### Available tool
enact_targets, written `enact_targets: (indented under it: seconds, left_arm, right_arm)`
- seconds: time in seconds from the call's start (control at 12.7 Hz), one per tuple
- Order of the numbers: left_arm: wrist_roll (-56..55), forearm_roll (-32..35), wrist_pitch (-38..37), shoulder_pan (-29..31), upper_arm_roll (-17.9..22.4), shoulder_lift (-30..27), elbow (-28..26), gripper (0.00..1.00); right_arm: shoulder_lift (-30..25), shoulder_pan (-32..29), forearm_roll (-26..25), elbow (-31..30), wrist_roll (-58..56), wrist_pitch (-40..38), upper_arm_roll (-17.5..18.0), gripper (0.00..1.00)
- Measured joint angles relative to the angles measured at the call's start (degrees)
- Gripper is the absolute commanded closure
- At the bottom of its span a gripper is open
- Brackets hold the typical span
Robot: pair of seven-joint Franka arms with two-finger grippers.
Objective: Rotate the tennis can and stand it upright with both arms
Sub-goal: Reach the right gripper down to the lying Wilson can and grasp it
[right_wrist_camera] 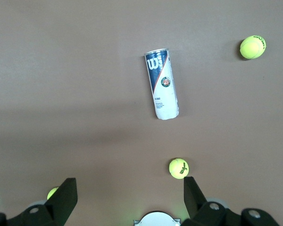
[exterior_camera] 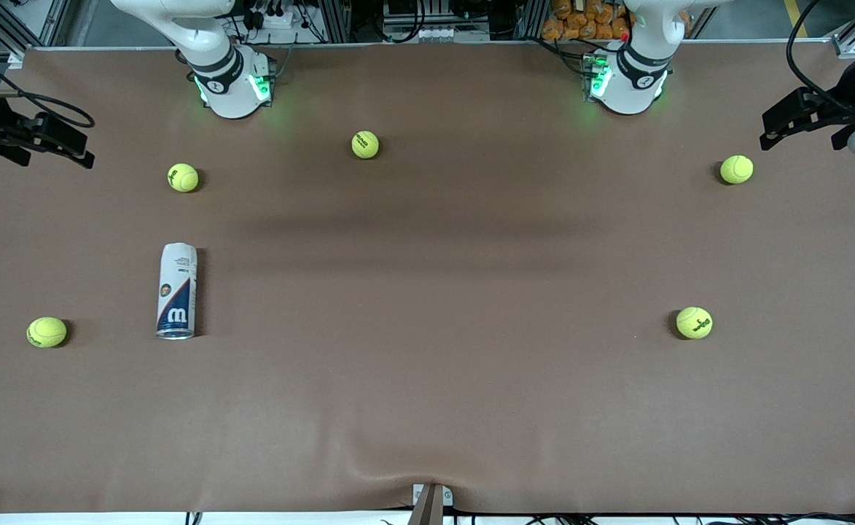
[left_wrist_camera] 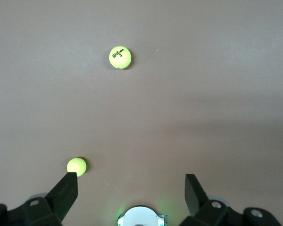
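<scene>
The tennis can (exterior_camera: 177, 300) lies on its side on the brown table, toward the right arm's end, lengthwise with its metal rim end nearer the front camera. The white and dark-blue label with the "W" faces up. My right gripper (right_wrist_camera: 130, 184) is open and empty, high over the table near its own base, and the tennis can (right_wrist_camera: 162, 84) lies well clear of its fingers. Also open and empty is my left gripper (left_wrist_camera: 131, 181), high over the left arm's end of the table, with no can in its view.
Several yellow-green tennis balls are scattered about: one (exterior_camera: 47, 332) beside the can toward the table's end, one (exterior_camera: 183, 177) farther from the front camera than the can, one (exterior_camera: 365, 144) between the bases, and two (exterior_camera: 736, 169) (exterior_camera: 694, 322) at the left arm's end.
</scene>
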Motion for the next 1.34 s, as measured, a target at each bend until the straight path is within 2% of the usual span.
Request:
enact_targets:
  seconds: [0.55,0.87,1.02,1.34]
  left_arm:
    - [0.0,0.0,0.0,0.0,0.1,0.3,0.0,0.0]
    - [0.0,0.0,0.0,0.0,0.1,0.9,0.0,0.0]
    - [0.0,0.0,0.0,0.0,0.1,1.0,0.0,0.0]
    - [0.0,0.0,0.0,0.0,0.0,1.4,-0.1,0.0]
  right_arm:
    - [-1.1,-0.4,0.0,-2.4,-1.9,1.1,-0.9,0.0]
    - [0.1,-0.5,-0.1,-8.5,-2.2,6.6,-1.1,0.0]
    - [4.5,-0.7,-0.2,-11.3,-4.5,11.8,-1.3,0.0]
    - [18.5,-2.4,-0.2,-12.0,-11.4,21.4,-1.4,0.0]
